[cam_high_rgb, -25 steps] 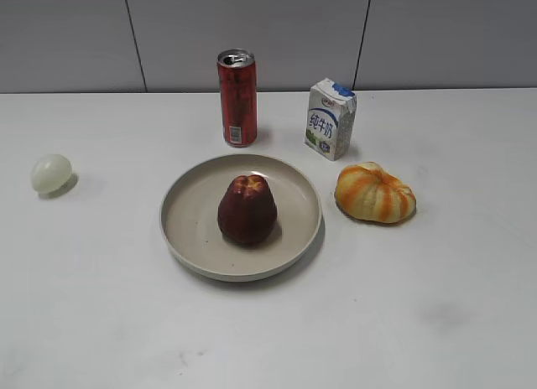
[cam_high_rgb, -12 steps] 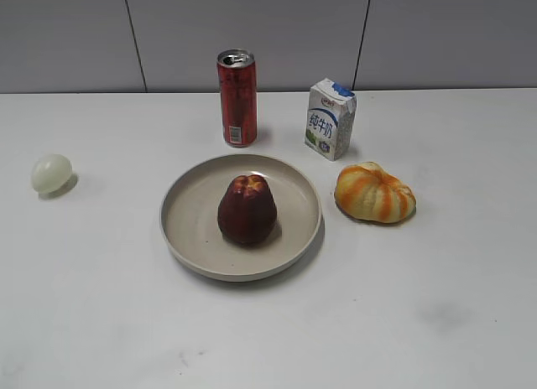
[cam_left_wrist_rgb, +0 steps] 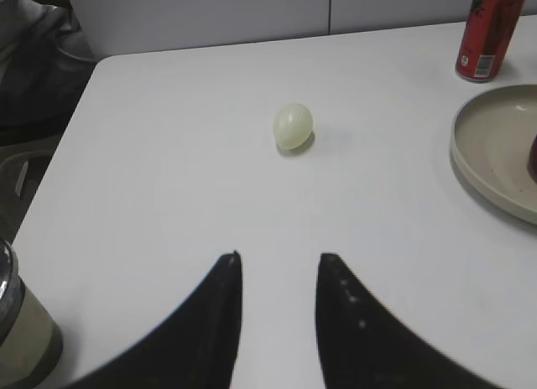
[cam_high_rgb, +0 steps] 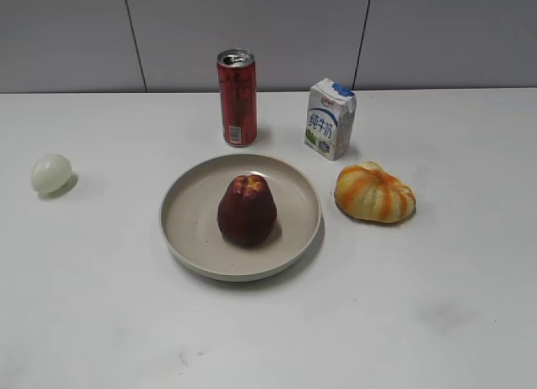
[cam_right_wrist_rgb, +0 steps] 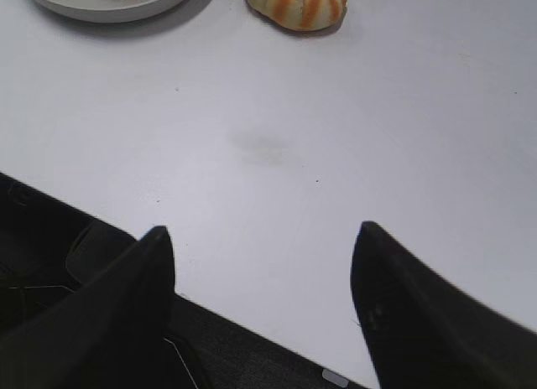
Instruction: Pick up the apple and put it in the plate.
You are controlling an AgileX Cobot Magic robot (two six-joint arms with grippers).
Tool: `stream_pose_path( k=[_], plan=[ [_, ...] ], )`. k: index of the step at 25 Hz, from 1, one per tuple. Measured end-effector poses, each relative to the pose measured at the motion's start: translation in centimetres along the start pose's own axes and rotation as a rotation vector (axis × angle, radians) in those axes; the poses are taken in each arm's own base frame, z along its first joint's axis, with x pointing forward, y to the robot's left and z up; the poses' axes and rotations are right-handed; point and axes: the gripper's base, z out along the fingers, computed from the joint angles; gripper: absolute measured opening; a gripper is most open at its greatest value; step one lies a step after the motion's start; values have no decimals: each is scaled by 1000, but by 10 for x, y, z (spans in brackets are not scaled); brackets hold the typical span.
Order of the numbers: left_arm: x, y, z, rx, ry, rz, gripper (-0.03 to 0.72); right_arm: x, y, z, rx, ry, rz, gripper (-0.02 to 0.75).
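Nothing has shifted across the last second: every object in the exterior view sits exactly where it did.

At the left wrist, the left gripper (cam_left_wrist_rgb: 277,309) has its two dark fingers parted narrowly with nothing between them, poised high over bare table (cam_left_wrist_rgb: 168,196). Ahead of it lies the small pale ball (cam_left_wrist_rgb: 293,125), and farther right the rim of the plate (cam_left_wrist_rgb: 487,150) and the base of the red can (cam_left_wrist_rgb: 487,33). The right gripper (cam_right_wrist_rgb: 260,276) is spread wide and empty, held back over the near edge of the table, with the striped pumpkin-like thing (cam_right_wrist_rgb: 295,5) far in front of it. Neither arm shows in the exterior view, so both look retracted to their own sides, well clear of the work.

The apple (cam_high_rgb: 247,209) stands upright in the middle of the plate, stem dimple up, touching the dish floor and apart from the rim. Judging by that, the task appears complete.

As for handling, the apple looks firm, moderately heavy for its size, and smooth-skinned, so likely a bit slippery; its lumpy top tapers, so a grasp across the broad lower belly would probably hold best. A milk carton (cam_high_rgb: 331,119) stands behind the plate, right of the can.
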Motion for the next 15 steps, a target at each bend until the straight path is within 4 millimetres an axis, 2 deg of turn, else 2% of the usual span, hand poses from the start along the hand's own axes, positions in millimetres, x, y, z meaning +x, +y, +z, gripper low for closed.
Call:
stream_pose_path(
  k=[4, 11, 15],
  plan=[
    [0, 0, 0, 0, 0, 0, 239, 4, 0, -7, 29, -51, 25, 529],
    [0, 0, 0, 0, 0, 0, 239, 18, 2, -27, 225, -204, 143, 529],
    [0, 0, 0, 1, 0, -1, 239, 20, 3, -29, 267, -224, 165, 529]
  ],
)
